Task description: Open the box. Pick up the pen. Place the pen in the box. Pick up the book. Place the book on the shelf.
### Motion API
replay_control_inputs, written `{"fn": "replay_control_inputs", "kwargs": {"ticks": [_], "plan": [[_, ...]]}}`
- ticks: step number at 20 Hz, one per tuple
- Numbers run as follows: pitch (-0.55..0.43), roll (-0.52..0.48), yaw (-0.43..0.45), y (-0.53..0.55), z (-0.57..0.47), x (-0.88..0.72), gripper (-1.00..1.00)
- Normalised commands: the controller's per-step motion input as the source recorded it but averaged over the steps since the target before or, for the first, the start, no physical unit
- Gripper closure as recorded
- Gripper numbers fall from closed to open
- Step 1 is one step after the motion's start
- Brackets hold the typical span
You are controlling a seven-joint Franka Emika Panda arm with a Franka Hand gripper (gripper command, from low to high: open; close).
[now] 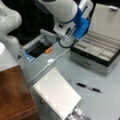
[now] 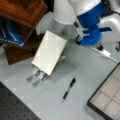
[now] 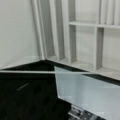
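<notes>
While the arm hangs over the table, we find the reddish-brown wooden shelf [image 1: 15, 95] at a front view's lower left, its flat top bare. Just right of it the white book [image 1: 56, 92] rests tilted on a grey metal slatted rack [image 1: 77, 113], not on the shelf. Behind the book an orange item [image 1: 48, 50] lies beside a dark patch at the table's edge, and a white cable [image 1: 47, 65] runs across the grey table [image 1: 100, 105]. The black pen [image 1: 88, 88] lies on the table, right of the book and in front of the box [image 1: 96, 53], apart from both. The box stands open, its lid raised and its pale compartments [image 3: 85, 37] empty of the pen. We see the gripper's blue mount [image 1: 81, 25] above the box's left end, but we cannot tell how its jaws stand. In a front view the pen [image 2: 68, 89] lies between the book [image 2: 50, 52] and the box [image 2: 106, 100].
</notes>
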Motion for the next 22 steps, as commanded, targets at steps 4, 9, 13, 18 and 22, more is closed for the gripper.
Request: {"fn": "replay_control_inputs", "kwargs": {"ticks": [4,9,13,18,22], "plan": [[0.276,-0.485,0.379,-0.25,0.10,0.38,-1.00],[0.205,-0.436,0.382,-0.08,0.05,0.28,-1.00],[0.151,-0.417,0.391,-0.01,0.02,0.27,-1.00],[0.120,-0.349,0.461,-0.16,-0.05,0.42,-1.00],[0.102,-0.340,0.531,-0.17,-0.03,0.52,-1.00]]}}
